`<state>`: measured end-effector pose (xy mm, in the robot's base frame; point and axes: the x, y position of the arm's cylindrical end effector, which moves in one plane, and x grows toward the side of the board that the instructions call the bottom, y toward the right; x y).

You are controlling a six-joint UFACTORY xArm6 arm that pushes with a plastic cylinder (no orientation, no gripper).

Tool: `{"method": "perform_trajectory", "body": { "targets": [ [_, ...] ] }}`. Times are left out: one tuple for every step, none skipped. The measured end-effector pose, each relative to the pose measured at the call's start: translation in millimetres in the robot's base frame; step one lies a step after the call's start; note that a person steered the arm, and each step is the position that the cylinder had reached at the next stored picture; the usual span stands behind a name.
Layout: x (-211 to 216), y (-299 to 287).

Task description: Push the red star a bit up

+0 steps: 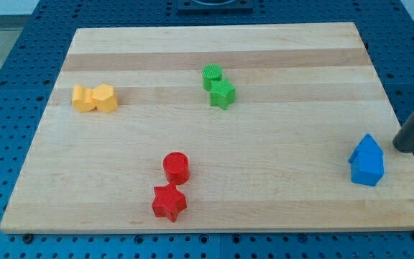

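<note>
Pale wooden board with darker grain bands running across, set on a blue perforated table. 2 red pieces, the red star and red cylinder; 2 green ones, the green star and green cylinder. 2 yellow blocks, 2 blue blocks, and my tip is dark grey.

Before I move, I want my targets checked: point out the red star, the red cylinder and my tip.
red star [169,203], camera view, centre of its top face.
red cylinder [176,165], camera view, its round top.
my tip [402,147], camera view, rod's lower end, right of the blue blocks.
</note>
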<state>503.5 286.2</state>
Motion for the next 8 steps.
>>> {"method": "perform_trajectory", "body": {
  "targets": [
    [20.0, 0.0],
    [12.4, -4.7],
    [-40.2, -72.4],
    [-91.1, -160.9],
    [14.9, -190.2],
    [107.4, -191.1],
    [112.3, -193.7],
    [115.3, -218.3]
  ]
}}
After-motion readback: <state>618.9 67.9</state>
